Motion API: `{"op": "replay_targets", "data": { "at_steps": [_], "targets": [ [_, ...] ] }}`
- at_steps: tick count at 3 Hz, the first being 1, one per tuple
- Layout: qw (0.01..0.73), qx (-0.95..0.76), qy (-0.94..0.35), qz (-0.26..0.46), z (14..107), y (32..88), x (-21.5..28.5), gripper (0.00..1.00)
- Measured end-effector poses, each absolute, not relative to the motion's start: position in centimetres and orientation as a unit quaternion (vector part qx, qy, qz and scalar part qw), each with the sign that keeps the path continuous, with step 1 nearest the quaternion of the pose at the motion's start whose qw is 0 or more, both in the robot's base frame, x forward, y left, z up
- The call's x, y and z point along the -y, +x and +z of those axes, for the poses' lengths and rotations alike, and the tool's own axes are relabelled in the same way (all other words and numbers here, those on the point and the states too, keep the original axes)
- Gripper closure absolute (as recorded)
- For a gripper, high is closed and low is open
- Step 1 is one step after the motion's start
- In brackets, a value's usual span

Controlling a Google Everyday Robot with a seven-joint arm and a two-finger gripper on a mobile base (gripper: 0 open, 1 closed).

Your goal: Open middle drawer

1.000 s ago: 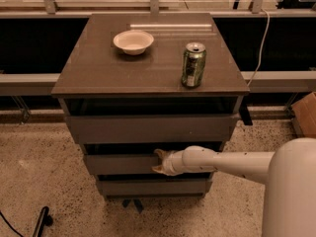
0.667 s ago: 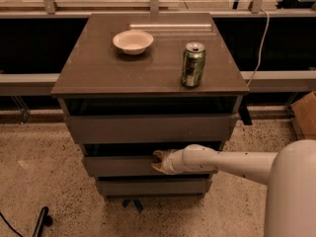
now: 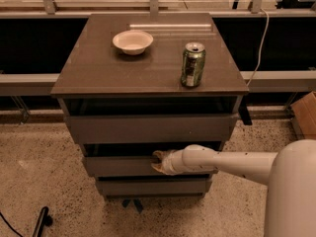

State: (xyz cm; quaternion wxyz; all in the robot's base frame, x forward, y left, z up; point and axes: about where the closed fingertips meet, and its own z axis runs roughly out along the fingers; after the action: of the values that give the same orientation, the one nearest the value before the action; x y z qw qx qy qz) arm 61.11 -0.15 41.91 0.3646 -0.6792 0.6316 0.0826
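Note:
A dark grey-brown cabinet (image 3: 148,68) has three plain drawer fronts stacked below its top. The middle drawer (image 3: 116,165) is the second front down and stands out slightly, with a dark gap above it. My gripper (image 3: 157,162) is at the top edge of the middle drawer's front, near its centre, reaching in from the right on a white arm (image 3: 232,163). The fingertips are in front of the drawer's upper edge and in plain view.
A white bowl (image 3: 132,41) and a green can (image 3: 192,64) stand on the cabinet top. The top drawer (image 3: 148,127) and bottom drawer (image 3: 148,185) flank the middle one. A cardboard box (image 3: 305,113) sits at right on the speckled floor. A cable (image 3: 259,43) hangs behind.
The gripper has stayed at the middle drawer's top edge. The drawer front looks much the same, with no clear movement.

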Motion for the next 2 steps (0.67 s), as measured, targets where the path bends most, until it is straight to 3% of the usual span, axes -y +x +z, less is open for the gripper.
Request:
{"op": "replay_targets", "data": {
  "at_steps": [2],
  "targets": [
    [0.365,-0.632,-0.679,0.083,42.02,61.11,0.15,0.43]
  ]
}}
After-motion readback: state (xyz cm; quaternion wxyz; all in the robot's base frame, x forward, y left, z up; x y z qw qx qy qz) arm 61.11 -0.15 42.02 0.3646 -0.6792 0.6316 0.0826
